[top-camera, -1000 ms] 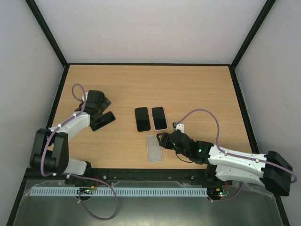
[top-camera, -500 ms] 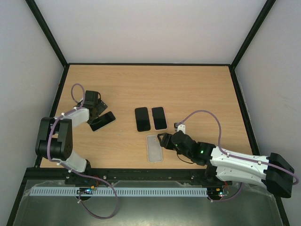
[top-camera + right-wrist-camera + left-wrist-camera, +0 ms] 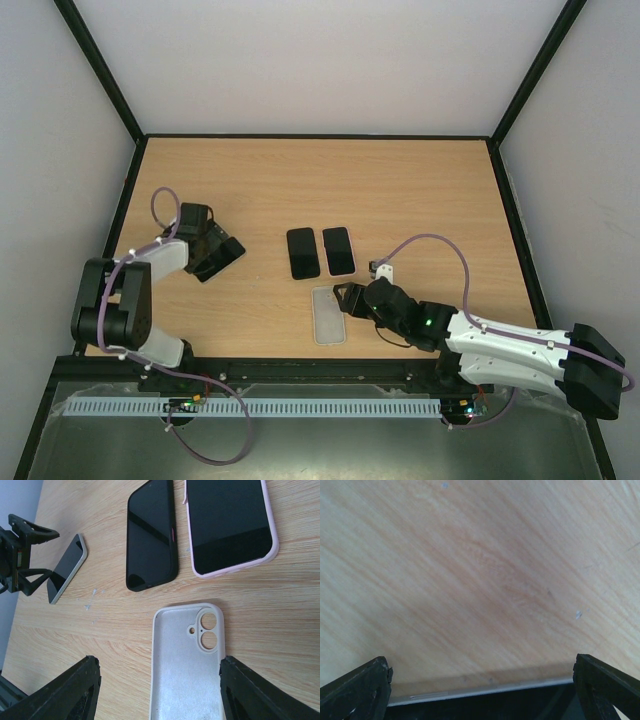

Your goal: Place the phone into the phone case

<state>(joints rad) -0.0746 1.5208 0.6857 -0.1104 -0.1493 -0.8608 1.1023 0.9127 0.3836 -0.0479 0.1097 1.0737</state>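
Spread wide, the left claw [image 3: 222, 251] has dropped close to the silver-edged black phone [image 3: 67, 569], middle left. The half-spread, empty right claw [image 3: 347, 298] waits by the translucent white phone case [image 3: 328, 316]. Pickup seems next.

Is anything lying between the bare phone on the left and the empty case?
Nothing visible. Bare table runs from the phone to the case; the two other phones lie farther back, off that line.

Light wood-grain table [image 3: 420, 190], black rim. Mid-table, side by side, screens up: black-cased phone [image 3: 302, 253] on L, pink-cased phone [image 3: 338, 250] on R. Just nearer: empty white phone case [image 3: 328, 315], inside up. Far L: silver-edged phone [image 3: 66, 567], lying flat.
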